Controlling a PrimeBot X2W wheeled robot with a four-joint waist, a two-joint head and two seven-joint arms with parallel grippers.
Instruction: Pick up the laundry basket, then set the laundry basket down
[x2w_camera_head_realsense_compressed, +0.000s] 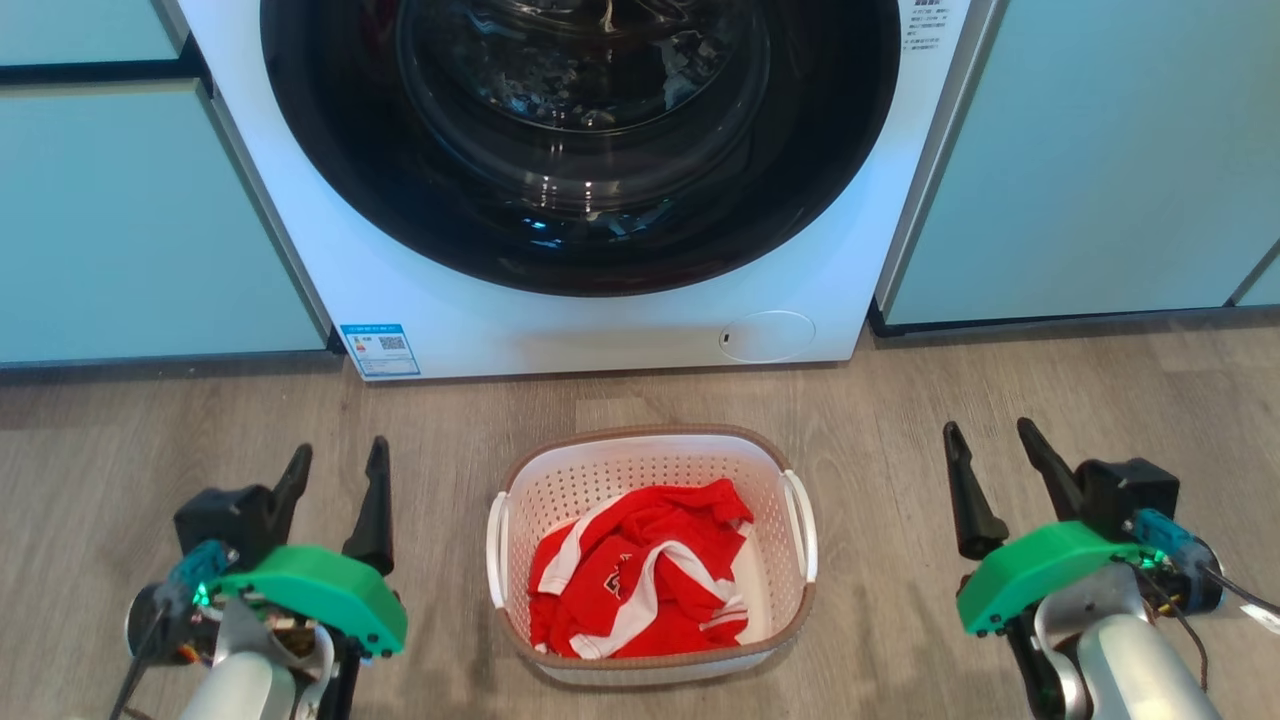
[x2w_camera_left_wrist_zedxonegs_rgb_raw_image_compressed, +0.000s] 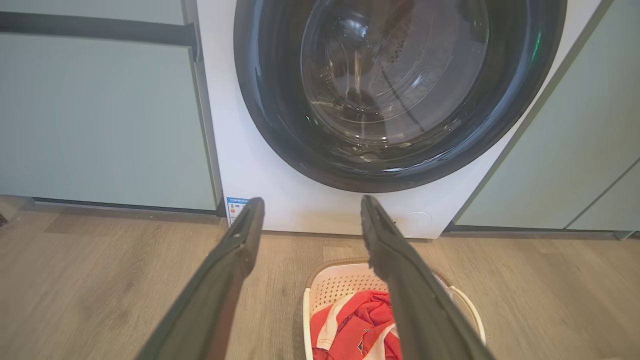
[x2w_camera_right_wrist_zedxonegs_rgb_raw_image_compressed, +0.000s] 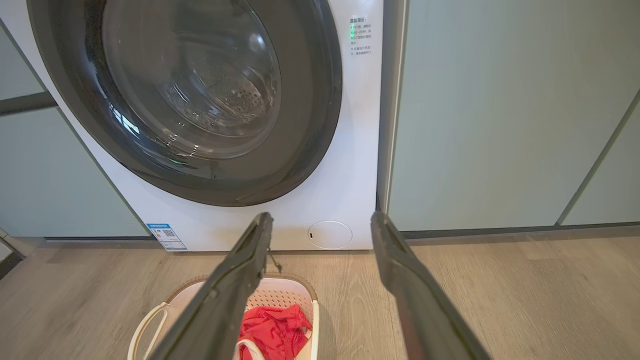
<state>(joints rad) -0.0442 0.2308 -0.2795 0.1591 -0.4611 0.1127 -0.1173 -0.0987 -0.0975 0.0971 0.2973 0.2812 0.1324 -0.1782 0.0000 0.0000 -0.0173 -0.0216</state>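
Position: laundry basket (x2w_camera_head_realsense_compressed: 650, 468) stands upright on the wood-look floor (x2w_camera_head_realsense_compressed: 150, 450), centred in front of the washing machine (x2w_camera_head_realsense_compressed: 600, 335), near it but not touching. Its loop handles sit on the two short sides: left handle (x2w_camera_head_realsense_compressed: 497, 550) faces the left arm, right handle (x2w_camera_head_realsense_compressed: 806, 522) faces the right arm. That layout suits a two-arm lift, one handle each.

Contents: one crumpled red-and-white garment (x2w_camera_head_realsense_compressed: 640, 585), lying below the brown rim band, so it should not block access to either handle.

Left gripper (x2w_camera_head_realsense_compressed: 340, 452): fingers spread wide, nothing between them, well out to the basket's left. Right gripper (x2w_camera_head_realsense_compressed: 990, 430): likewise wide open and empty, well out to the basket's right. Both point forward toward the machine, roughly mirrored about the basket.

Judgement: ready stance, and the pick-up has not begun. The basket rests wholly on the floor.

Next move probably calls for both arms to come inward and lower to the handles. The loops are thin and lie close to the wall, so each finger must be lined up carefully.

Risk: an uneven lift would tilt the basket. The load looks soft and light.
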